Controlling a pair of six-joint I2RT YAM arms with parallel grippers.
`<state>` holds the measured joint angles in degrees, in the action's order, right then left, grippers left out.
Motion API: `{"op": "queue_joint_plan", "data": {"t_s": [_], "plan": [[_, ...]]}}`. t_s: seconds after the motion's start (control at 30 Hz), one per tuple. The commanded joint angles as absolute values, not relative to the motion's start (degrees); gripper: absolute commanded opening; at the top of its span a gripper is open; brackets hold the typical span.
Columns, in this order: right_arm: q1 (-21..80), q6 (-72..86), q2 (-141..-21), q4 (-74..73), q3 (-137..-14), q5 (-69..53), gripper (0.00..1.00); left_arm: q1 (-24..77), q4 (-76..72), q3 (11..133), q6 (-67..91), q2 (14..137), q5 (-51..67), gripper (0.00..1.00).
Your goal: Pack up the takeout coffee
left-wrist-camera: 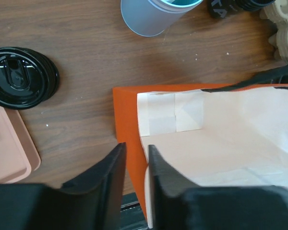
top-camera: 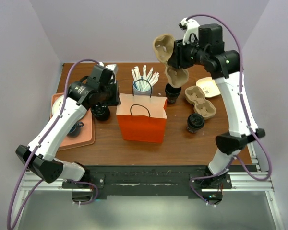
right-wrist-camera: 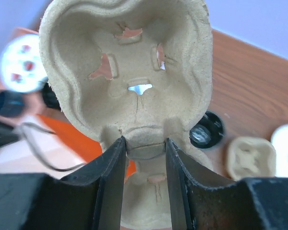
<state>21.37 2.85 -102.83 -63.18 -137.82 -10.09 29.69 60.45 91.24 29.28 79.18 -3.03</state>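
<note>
At the far left a pink tray (top-camera: 89, 137) lay on the wooden table with a dark mug (top-camera: 77, 128) on it. Just off the tray's corner stood a black-lidded cup (left-wrist-camera: 20, 76). The left gripper (left-wrist-camera: 135, 149) hung at the left wall of the orange bag (top-camera: 141, 124), one finger outside and the other inside. The two were close together with the wall between them, but I couldn't tell whether they actually pinched it. The bag stood upright at mid-table, mouth open and white lining showing. Right behind it was the blue straw holder (top-camera: 142, 87).

Further right, the right gripper (right-wrist-camera: 145, 143) was up in the air. Its fingers were clamped on the narrow middle of a pulp cup carrier (right-wrist-camera: 129, 62), which hung on end over the far side of the table. Beneath the carrier stood another dark cup (top-camera: 173, 93), behind the bag's right corner. Right of that lay a spare pulp carrier (top-camera: 201, 101). The takeout coffee (top-camera: 195, 123) sat on the wood just in front of the spare carrier, to the right of the bag and well apart from both grippers.
</note>
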Motion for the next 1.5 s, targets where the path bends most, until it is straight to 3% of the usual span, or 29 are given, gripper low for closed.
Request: {"op": "queue_joint_plan", "data": {"t_s": [0.0,0.33,0.43,0.6,0.8,0.93,1.1,1.47], "plan": [[23.0,8.2,-92.8,-52.5,-129.1,-22.2,0.24,29.2,55.8,88.8,28.5,77.4,-4.7,0.21],[27.7,14.2,-80.1,-27.8,-108.1,-39.3,0.25,28.0,52.5,89.7,27.2,78.0,-0.3,0.08],[29.9,16.3,-80.1,-24.8,-104.5,-42.6,0.25,28.0,51.8,90.3,27.3,78.0,1.8,0.13],[35.1,12.3,-81.2,-26.9,-103.7,-37.4,0.25,28.0,52.6,90.5,27.9,77.5,0.4,0.32],[35.9,10.4,-80.3,-25.1,-100.7,-33.9,0.24,27.9,54.2,88.6,28.8,74.7,-2.6,0.45],[36.0,9.2,-79.9,-24.3,-98.5,-32.3,0.24,27.4,54.5,86.9,29.4,72.8,-2.7,0.46],[36.2,8.4,-79.3,-23.6,-96.2,-31.7,0.24,27.3,53.4,84.7,29.7,71.5,-2.0,0.36],[36.6,8.3,-76.9,-21.4,-91.3,-29.4,0.23,26.8,49.5,79.9,29.4,70.4,1.0,0.37]]}}
